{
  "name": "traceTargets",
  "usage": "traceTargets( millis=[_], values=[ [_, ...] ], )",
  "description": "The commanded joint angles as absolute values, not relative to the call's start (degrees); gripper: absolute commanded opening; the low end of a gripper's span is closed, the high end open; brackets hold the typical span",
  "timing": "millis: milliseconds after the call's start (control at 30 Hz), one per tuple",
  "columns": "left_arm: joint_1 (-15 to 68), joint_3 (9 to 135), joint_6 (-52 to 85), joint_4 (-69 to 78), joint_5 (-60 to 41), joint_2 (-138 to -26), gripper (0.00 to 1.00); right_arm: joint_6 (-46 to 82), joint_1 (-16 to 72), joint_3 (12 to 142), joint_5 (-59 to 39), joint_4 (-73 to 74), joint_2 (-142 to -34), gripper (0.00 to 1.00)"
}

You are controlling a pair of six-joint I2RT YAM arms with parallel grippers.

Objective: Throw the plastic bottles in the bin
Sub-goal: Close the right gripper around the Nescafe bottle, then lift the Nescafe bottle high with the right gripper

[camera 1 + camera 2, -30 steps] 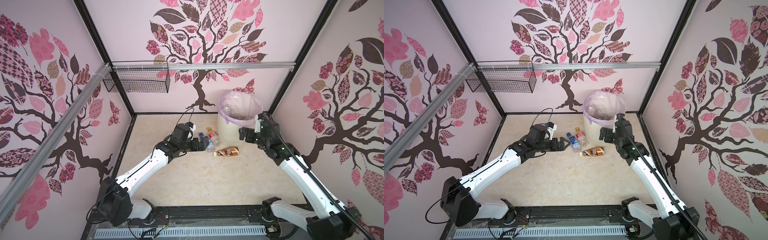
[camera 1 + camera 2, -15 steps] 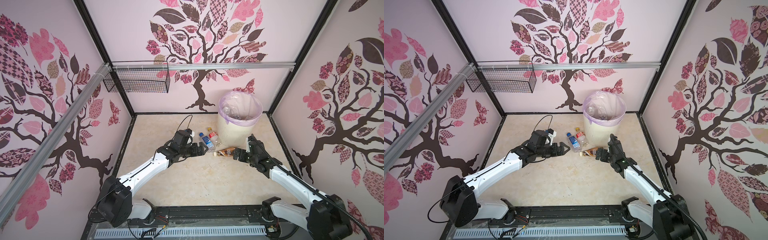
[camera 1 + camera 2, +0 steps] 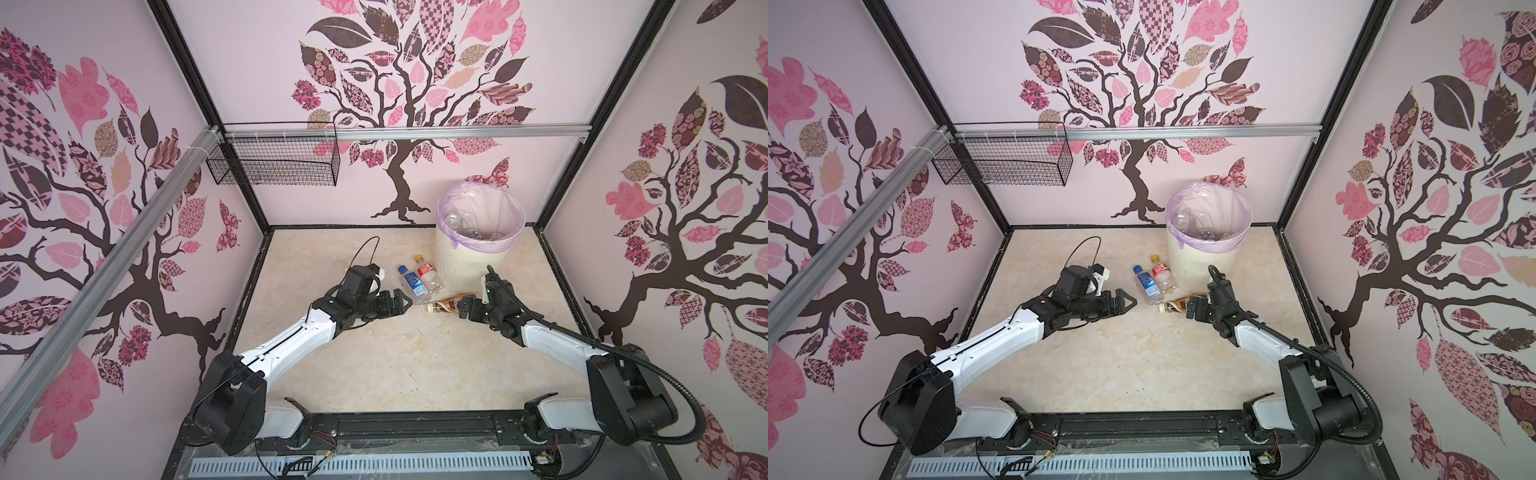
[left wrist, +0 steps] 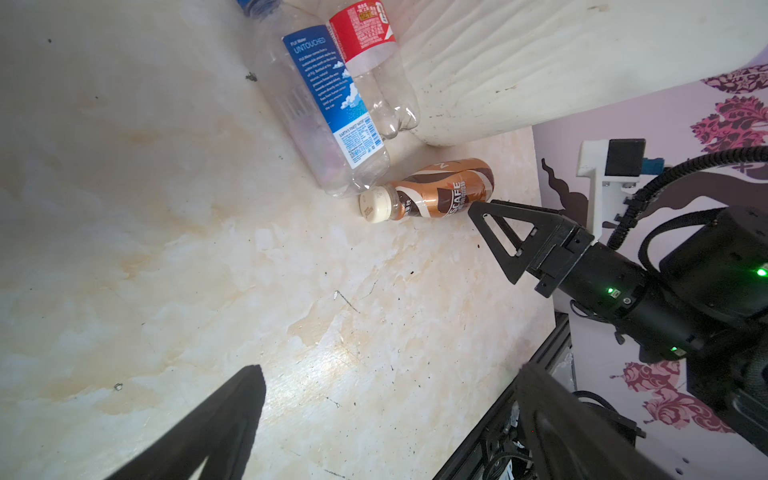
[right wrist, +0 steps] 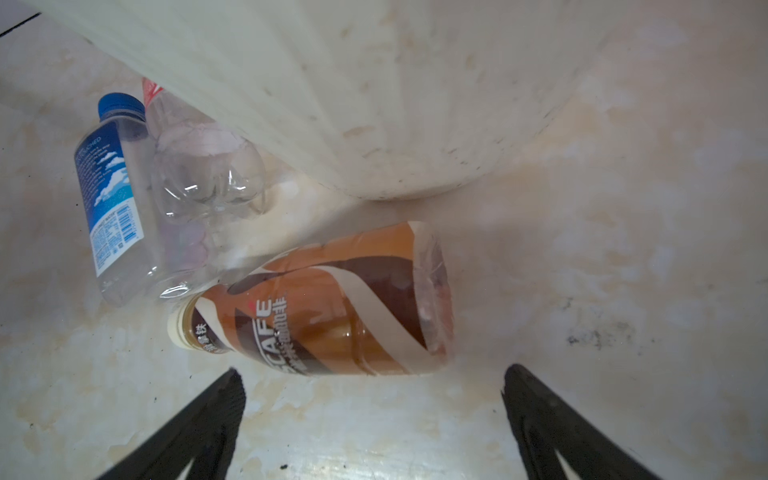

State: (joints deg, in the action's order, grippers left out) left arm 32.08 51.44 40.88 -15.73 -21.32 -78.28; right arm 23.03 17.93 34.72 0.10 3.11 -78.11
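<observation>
Right pincer (image 5: 374, 372), jaws spread and empty, hovers by the brown plastic coffee bottle (image 3: 446, 304) at the cream ribbed bin's (image 3: 457, 268) seven o'clock; left pincer (image 4: 392, 370) likewise agape.

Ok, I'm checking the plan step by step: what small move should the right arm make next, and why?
Probably ease the right claw forward around the brown coffee bottle, then close. Its jaws stand open just short of the bottle, which lies on its side beside the bin, roughly lined up between them.
</observation>
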Motion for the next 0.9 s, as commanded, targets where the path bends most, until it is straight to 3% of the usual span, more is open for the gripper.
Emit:
traceTargets(
  millis=[0,233,667,867],
  values=[
    [30.84,49.60,41.72,-14.14,-22.88,-76.59,0.99,21.80,18.28,37.11,-1.06,5.83,-80.30,1.00],
    [30.39,49.41,41.53,-15.29,-22.24,-76.54,0.98,22.43,19.77,38.98,-4.54,5.41,-81.85,0.99],
    [25.23,48.04,43.33,-17.48,-22.41,-75.03,0.99,30.22,35.37,39.99,1.79,-0.14,-76.74,1.00],
    [23.51,46.61,43.02,-18.72,-22.50,-73.01,0.98,24.89,37.44,43.56,5.06,-9.55,-74.15,1.00]
  ],
)
